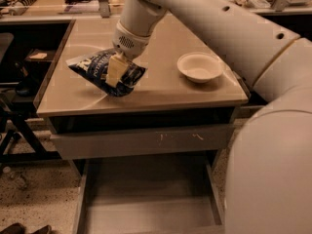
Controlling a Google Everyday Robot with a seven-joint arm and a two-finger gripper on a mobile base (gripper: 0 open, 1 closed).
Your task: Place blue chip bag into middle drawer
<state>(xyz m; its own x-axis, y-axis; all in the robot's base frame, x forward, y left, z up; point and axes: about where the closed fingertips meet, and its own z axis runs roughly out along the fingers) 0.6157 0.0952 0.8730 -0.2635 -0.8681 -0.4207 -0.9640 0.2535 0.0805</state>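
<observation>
The blue chip bag (pixel 91 64), dark navy with white lettering, is at the left of the tan countertop (pixel 161 89). My gripper (pixel 115 70) comes down from above onto the bag's middle, and its pale fingers (pixel 114 68) are closed on the bag. The bag's right end (pixel 130 77) looks tipped slightly off the surface. The middle drawer (pixel 146 199) stands pulled open below the counter, with a flat grey floor and low side walls, and nothing shows in it.
A white bowl (pixel 200 67) sits on the right of the countertop. A closed grey drawer with a pale-scratched front (pixel 141 140) is above the open one. My arm (pixel 273 145) fills the right side. Dark chair legs (pixel 14 130) stand at the left.
</observation>
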